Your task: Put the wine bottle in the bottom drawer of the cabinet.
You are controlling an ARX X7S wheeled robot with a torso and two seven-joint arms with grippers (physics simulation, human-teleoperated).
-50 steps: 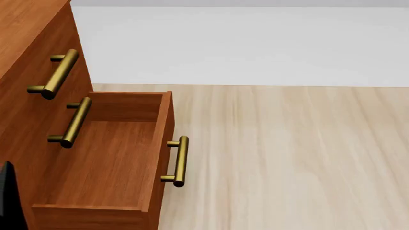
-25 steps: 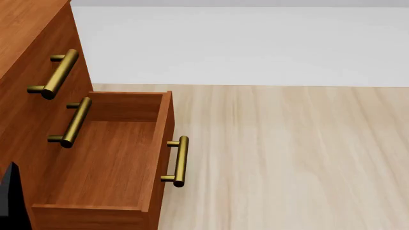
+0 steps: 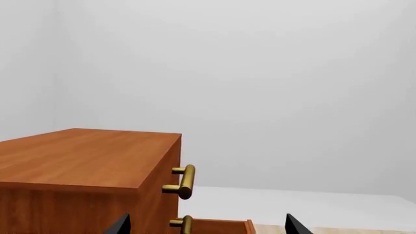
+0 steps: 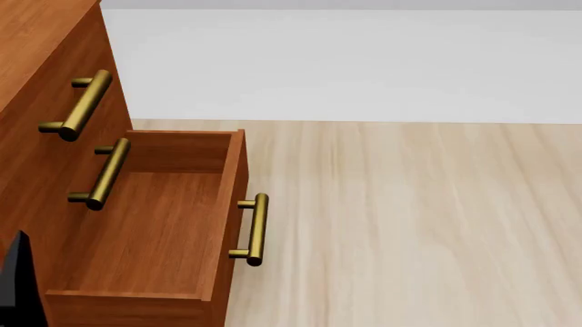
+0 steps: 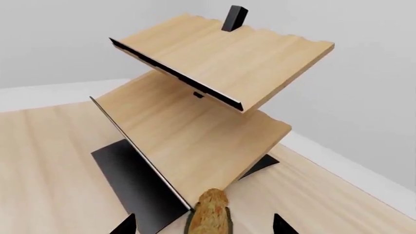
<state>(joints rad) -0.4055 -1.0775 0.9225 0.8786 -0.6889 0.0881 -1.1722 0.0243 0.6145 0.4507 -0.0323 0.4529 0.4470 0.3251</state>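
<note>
Pale plank flooring (image 4: 409, 225) surrounds the cabinet (image 4: 37, 41), whose bottom drawer (image 4: 155, 231) is pulled open and holds nothing. The wine bottle's top is seen in the right wrist view. Both the left gripper (image 3: 202, 225) and the right gripper (image 5: 202, 223) are spread, nothing between the left one's fingers and the bottle's top showing between the right one's. Three brass handles (image 4: 255, 228) and one two-shelf rack (image 5: 208, 97) are counted.

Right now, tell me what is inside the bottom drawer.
Only bare wood shows inside the open bottom drawer; no wine bottle. The near-left corner is hidden behind a dark robot part.
</note>
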